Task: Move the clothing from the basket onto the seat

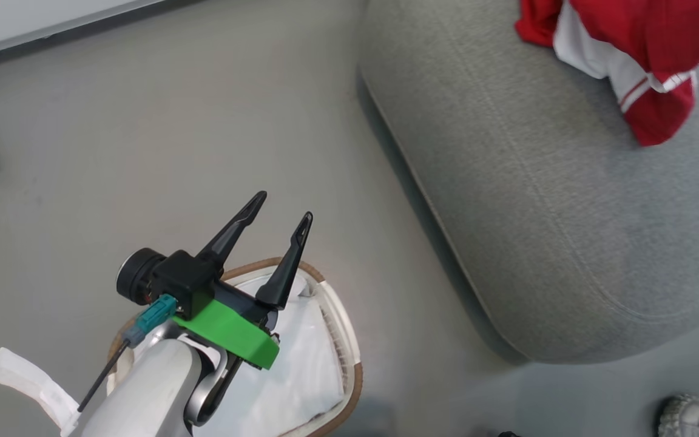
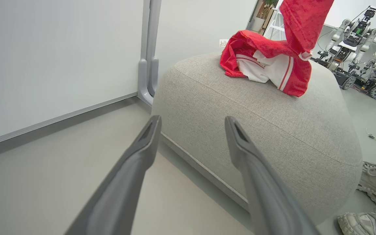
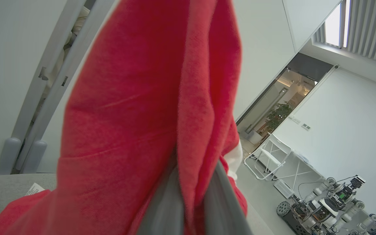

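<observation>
Right end effector (image 3: 194, 182) clamped on red clothing (image 3: 126, 114), left end effector (image 1: 284, 206) spread apart

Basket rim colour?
Brown. The basket rim shows best in the head view, around the white liner.

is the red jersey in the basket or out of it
Out. The clothing lies bunched on the seat, one end lifted and pinched in the right gripper; the basket shows white liner.
</observation>
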Robot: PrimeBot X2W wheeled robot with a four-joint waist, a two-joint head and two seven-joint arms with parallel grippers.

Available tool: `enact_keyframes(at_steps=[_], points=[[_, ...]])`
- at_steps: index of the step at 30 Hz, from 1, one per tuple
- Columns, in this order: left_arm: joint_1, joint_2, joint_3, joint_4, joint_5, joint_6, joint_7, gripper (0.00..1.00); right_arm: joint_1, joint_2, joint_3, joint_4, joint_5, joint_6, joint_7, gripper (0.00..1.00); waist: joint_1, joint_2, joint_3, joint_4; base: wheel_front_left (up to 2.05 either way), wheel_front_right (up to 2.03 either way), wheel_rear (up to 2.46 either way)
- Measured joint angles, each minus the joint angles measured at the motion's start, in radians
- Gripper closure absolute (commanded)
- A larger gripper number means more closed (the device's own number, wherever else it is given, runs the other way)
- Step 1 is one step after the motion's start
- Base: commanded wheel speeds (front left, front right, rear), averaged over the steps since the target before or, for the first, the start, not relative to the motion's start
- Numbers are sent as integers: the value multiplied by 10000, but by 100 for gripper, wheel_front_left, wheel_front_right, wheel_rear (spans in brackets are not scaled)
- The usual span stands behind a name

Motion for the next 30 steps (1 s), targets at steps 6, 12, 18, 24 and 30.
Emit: enact_keyframes(at_steps=[6, 12, 18, 24, 30], points=[[-116, 153, 125, 44, -136, 0, 0, 0, 1046, 619, -1482, 646, -1108, 0, 299, 100, 0, 0, 469, 772, 0, 0, 0], [-119, 125, 374, 270, -234, 0, 0, 0, 2061, 1513, -2683, 949, -1482, 0, -138, 0, 0, 0, 791, 1412, 0, 0, 0], [39, -130, 704, 593, -261, 0, 2, 0, 3087, 2146, -3509, 1289, -1778, 0, -949, 0, -1, 0, 609, 1663, 0, 0, 0], [374, -543, 1039, 980, -232, 0, 0, 0, 4101, 2313, -4113, 1699, -1778, 0, -1756, 0, -1, 0, -48, 1689, 0, 0, 0], [929, -844, 1346, 1459, -153, 0, 0, 0, 5250, 2516, -4470, 1893, -1680, 0, -2157, 0, -1, 0, -822, 1738, 0, 0, 0]])
